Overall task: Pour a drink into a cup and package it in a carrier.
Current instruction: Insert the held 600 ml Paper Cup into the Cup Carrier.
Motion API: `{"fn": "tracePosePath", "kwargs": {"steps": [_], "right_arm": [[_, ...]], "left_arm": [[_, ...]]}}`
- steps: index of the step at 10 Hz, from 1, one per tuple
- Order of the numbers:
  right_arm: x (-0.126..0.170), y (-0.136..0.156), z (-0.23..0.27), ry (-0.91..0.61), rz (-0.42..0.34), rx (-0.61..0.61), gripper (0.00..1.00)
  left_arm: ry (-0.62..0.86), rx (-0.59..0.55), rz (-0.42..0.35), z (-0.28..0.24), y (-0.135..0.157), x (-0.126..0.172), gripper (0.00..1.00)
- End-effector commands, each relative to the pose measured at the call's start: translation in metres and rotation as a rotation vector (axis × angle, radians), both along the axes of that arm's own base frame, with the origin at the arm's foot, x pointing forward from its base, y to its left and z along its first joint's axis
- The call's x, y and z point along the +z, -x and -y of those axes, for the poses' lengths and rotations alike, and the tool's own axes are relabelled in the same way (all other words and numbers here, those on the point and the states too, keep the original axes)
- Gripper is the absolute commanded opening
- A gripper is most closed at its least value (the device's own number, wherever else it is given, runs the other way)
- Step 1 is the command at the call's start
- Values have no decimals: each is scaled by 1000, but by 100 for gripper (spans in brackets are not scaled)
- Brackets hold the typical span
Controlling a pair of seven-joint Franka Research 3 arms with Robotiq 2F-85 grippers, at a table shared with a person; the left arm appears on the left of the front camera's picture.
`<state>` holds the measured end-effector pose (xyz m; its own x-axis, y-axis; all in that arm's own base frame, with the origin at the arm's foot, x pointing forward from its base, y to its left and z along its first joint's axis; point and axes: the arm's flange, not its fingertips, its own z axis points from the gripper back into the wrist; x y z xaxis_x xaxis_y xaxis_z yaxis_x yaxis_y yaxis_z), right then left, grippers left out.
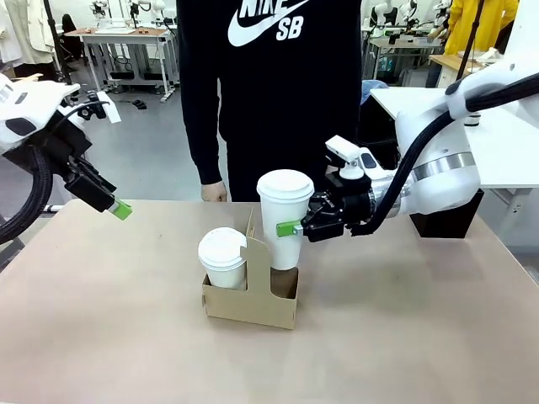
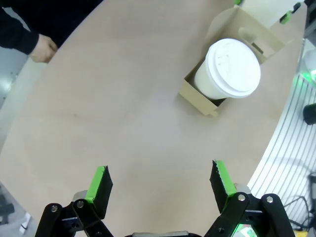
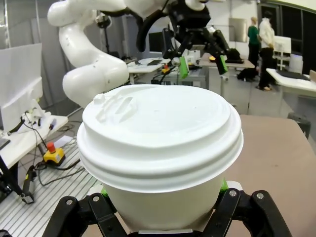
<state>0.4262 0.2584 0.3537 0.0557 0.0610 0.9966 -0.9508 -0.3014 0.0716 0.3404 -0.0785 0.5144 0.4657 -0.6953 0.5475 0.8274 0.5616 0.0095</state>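
A pale beige, smooth-topped table (image 1: 101, 320) takes up the near ground. A short white paper cup with a white plastic lid (image 1: 222, 255) stands upright near its middle. A person in a black sweatshirt with white lettering (image 1: 278, 93) stands at the far edge. A metal-framed workbench (image 1: 126, 46) is far left, a white-topped table (image 1: 505, 139) is on the right, and a person in a yellow jacket (image 1: 480, 25) is far right.

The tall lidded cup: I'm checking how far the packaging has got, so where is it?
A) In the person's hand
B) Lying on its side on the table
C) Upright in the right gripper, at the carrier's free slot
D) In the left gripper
C: the right gripper is shut on the tall cup, which stands upright with its base at the free slot of the carrier, beside the shorter cup.
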Motion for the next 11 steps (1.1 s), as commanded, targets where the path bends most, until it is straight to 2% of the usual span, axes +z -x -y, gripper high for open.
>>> {"fn": "tracePosePath", "kwargs": {"steps": [1,4,9,11], "right_arm": [[-11,-3,-1,-35,39,53,81],[-33,-4,6,-54,35,60,81],[-72,-14,9,-62,-25,92,81],[-75,-8,3,-79,-31,115,81]], "left_arm": [[-2,11,-4,-1,2,1,100],[-2,11,-4,-1,2,1,100],[-2,11,-4,-1,2,1,100],[-2,11,-4,-1,2,1,100]]}}
